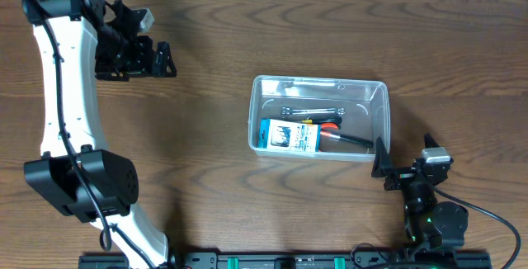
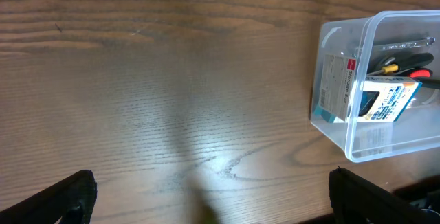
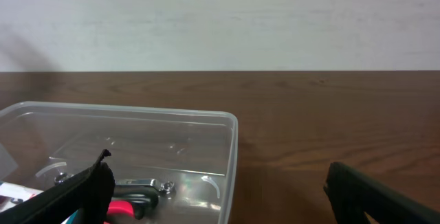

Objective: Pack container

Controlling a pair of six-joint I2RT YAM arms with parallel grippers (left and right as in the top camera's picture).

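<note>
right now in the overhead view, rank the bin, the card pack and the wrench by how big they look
1. bin
2. card pack
3. wrench, nearly as long as the pack but far thinner

Brown wood-grain table point(image 1: 247, 203); pale wall point(image 3: 220, 18) beyond its far edge

The table point(image 1: 247, 21) is dark brown with a wavy wood grain. The container point(image 1: 252, 112) is clear. The card pack point(image 1: 290, 135) is blue and white, and one handle point(image 1: 330, 126) is red.

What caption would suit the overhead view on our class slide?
Container holding card pack and tools; left gripper and right gripper both open.
</note>
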